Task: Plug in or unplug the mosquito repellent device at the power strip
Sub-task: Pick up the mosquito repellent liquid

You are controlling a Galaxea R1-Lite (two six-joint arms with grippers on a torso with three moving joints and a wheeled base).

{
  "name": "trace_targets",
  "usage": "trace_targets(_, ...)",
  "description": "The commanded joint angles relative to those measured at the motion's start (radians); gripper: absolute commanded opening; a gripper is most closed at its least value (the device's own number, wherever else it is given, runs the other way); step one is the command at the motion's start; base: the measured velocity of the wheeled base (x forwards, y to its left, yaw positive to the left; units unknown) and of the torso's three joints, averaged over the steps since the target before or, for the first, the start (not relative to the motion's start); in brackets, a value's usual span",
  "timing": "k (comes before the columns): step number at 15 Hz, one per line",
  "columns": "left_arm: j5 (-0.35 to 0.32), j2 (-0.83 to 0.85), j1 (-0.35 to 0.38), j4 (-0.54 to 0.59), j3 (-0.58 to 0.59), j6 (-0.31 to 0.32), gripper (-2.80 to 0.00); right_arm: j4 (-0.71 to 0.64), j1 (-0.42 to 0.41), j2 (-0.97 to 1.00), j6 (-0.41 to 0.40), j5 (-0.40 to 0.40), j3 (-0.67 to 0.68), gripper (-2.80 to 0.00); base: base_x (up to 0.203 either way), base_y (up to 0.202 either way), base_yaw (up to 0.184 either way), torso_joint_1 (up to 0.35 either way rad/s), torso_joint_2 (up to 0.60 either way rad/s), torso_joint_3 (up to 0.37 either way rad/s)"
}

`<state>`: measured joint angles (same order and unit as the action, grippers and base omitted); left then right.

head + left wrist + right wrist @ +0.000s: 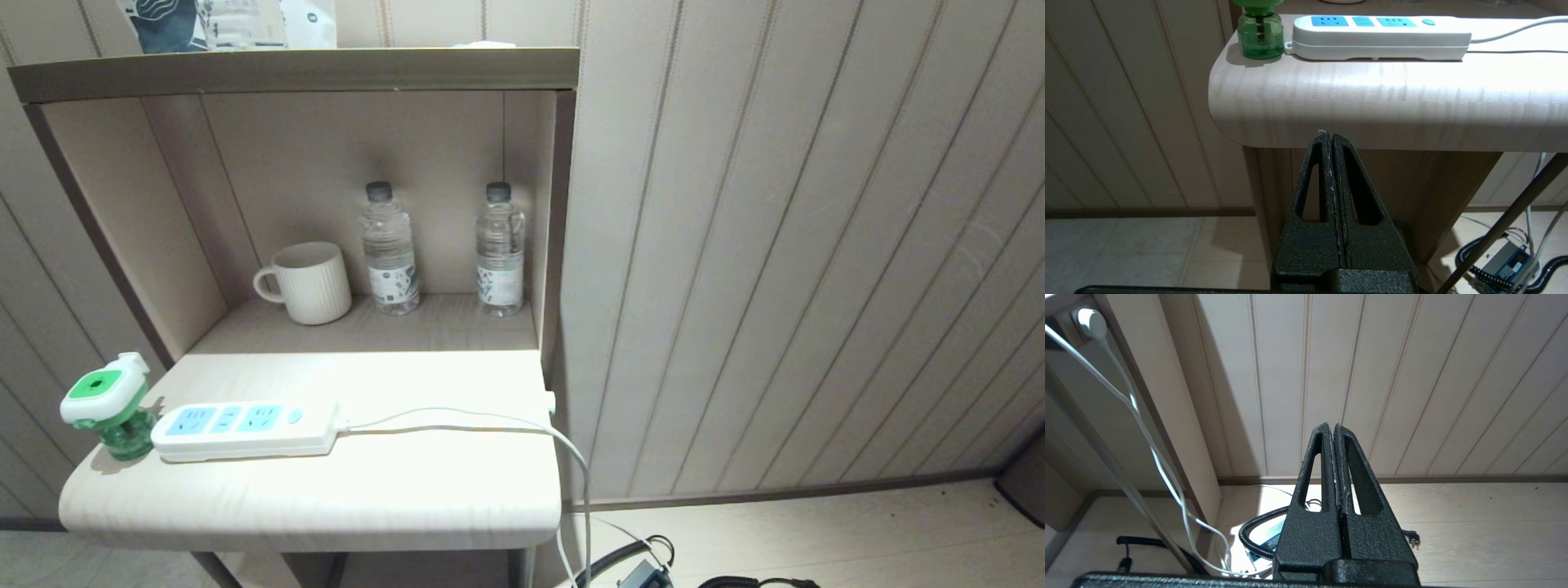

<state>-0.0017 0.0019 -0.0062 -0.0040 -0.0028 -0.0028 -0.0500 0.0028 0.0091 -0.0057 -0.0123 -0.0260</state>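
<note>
The mosquito repellent device (108, 406), a white-and-green head on a green liquid bottle, stands upright on the pale wooden table (326, 498) at its left edge, unplugged, just beside the left end of the power strip (245, 429). The white strip lies flat with its three light-blue socket faces bare. In the left wrist view the bottle (1260, 36) and the strip (1380, 36) sit above my left gripper (1329, 134), which is shut and empty below the table's front edge. My right gripper (1330, 426) is shut and empty, facing the panelled wall right of the table. Neither arm shows in the head view.
The strip's white cord (490, 420) runs right, over the table's edge and down to cables on the floor (1257, 539). On the recessed shelf behind stand a ribbed mug (306, 282) and two clear water bottles (389, 249) (500, 249). A shelf board (294, 72) overhangs the recess.
</note>
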Motion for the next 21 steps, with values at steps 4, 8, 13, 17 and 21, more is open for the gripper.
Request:
trace_targets(4,0.0,0.0,0.0,-0.001,0.002,0.001,-2.8,-0.001,0.0,0.0,0.0,0.0,0.0,-2.8,0.0,0.0,0.0,-0.02,0.07,0.039)
trace_targets(8,0.002,0.0,0.0,-0.001,0.0,0.004,-2.8,-0.001,0.0,0.0,0.0,0.0,0.0,-2.8,0.0,0.0,0.0,0.0,0.0,0.0)
trace_targets(13,0.012,0.001,0.0,0.013,-0.021,0.017,-2.8,-0.001,0.0,-0.001,0.0,0.0,0.0,-2.8,0.0,0.0,0.0,0.0,0.0,0.0)
trace_targets(17,0.067,0.135,0.0,0.096,-0.239,0.014,-2.8,-0.001,0.0,-0.001,0.0,0.0,0.0,-2.8,0.0,0.0,0.0,0.0,0.0,0.0)
trace_targets(21,0.089,0.358,0.0,-0.045,-0.249,-0.009,-2.8,-0.001,0.0,-0.001,0.0,0.0,0.0,-2.8,0.0,0.0,0.0,0.0,0.0,0.0)
